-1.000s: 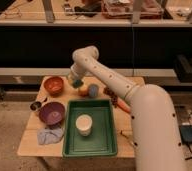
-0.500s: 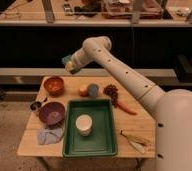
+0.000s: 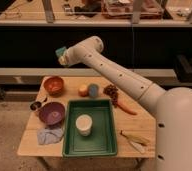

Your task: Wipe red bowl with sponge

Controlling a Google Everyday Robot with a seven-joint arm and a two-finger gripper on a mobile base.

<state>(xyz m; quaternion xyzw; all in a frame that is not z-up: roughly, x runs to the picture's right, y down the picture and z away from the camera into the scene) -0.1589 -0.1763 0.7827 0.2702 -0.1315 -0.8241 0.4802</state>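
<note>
The red bowl (image 3: 54,85) sits upright at the back left corner of the wooden table (image 3: 144,122). My gripper (image 3: 62,55) hangs in the air above the bowl and slightly to its right, well clear of it. It is shut on a small teal and yellow sponge (image 3: 61,51). The long white arm (image 3: 114,72) reaches in from the right across the back of the table.
A purple bowl (image 3: 52,113) and a small metal cup (image 3: 35,105) stand in front of the red bowl. A blue-grey cloth (image 3: 50,135) lies at the front left. A green tray (image 3: 91,145) holds a white cup (image 3: 83,125). An orange fruit (image 3: 83,90), grapes (image 3: 110,91) and a carrot (image 3: 125,108) lie at the back.
The gripper with the sponge has risen and moved left, ending above the red bowl. The things on the table have not moved.
</note>
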